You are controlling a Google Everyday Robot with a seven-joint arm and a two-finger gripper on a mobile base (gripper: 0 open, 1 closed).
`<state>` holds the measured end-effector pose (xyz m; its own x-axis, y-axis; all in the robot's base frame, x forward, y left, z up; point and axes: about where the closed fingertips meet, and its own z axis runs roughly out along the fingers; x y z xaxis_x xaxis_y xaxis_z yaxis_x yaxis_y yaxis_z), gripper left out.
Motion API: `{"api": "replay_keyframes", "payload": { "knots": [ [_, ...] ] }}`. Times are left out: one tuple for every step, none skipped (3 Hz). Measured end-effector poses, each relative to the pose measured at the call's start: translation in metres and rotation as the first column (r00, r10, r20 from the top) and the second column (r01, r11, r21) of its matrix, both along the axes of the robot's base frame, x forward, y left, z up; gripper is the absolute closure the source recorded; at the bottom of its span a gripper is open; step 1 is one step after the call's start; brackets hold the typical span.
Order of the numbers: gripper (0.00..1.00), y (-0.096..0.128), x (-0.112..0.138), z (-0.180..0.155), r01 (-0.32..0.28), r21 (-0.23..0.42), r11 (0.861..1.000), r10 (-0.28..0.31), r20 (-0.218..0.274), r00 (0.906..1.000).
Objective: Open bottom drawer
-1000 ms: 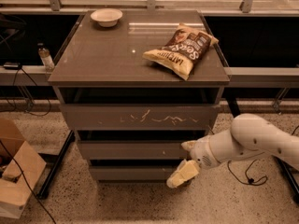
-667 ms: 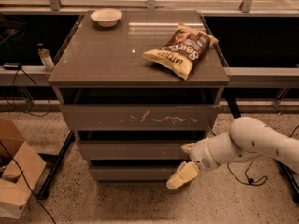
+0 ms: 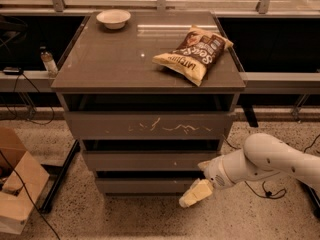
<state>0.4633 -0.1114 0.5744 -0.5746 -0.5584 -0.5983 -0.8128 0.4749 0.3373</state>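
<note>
The bottom drawer [image 3: 145, 185] is the slimmest grey-brown front, lowest in the cabinet, just above the floor. It sits flush with only a dark gap above it. My gripper [image 3: 192, 195] hangs from the white arm [image 3: 270, 161] that comes in from the right. It is at the right part of the bottom drawer's front, low near the floor. Above are the mid-sized front [image 3: 145, 160] and the tall front with white scratches [image 3: 150, 125].
A chip bag [image 3: 195, 52] and a white bowl [image 3: 113, 18] lie on the cabinet top [image 3: 110, 59]. A cardboard box [image 3: 17, 189] stands on the floor at the left. A small bottle [image 3: 48, 61] stands on the left ledge. Cables trail on the speckled floor.
My gripper has shifted slightly; the drawers stand as before.
</note>
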Motion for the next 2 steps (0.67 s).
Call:
{"api": "replay_keyframes", "payload": {
  "knots": [
    [0.0, -0.004, 0.003, -0.046, 0.058, 0.076, 0.995, -0.058, -0.006, 0.9983],
    [0.0, -0.005, 0.006, -0.08, 0.087, 0.165, 0.982, -0.089, 0.004, 0.996]
  ]
}}
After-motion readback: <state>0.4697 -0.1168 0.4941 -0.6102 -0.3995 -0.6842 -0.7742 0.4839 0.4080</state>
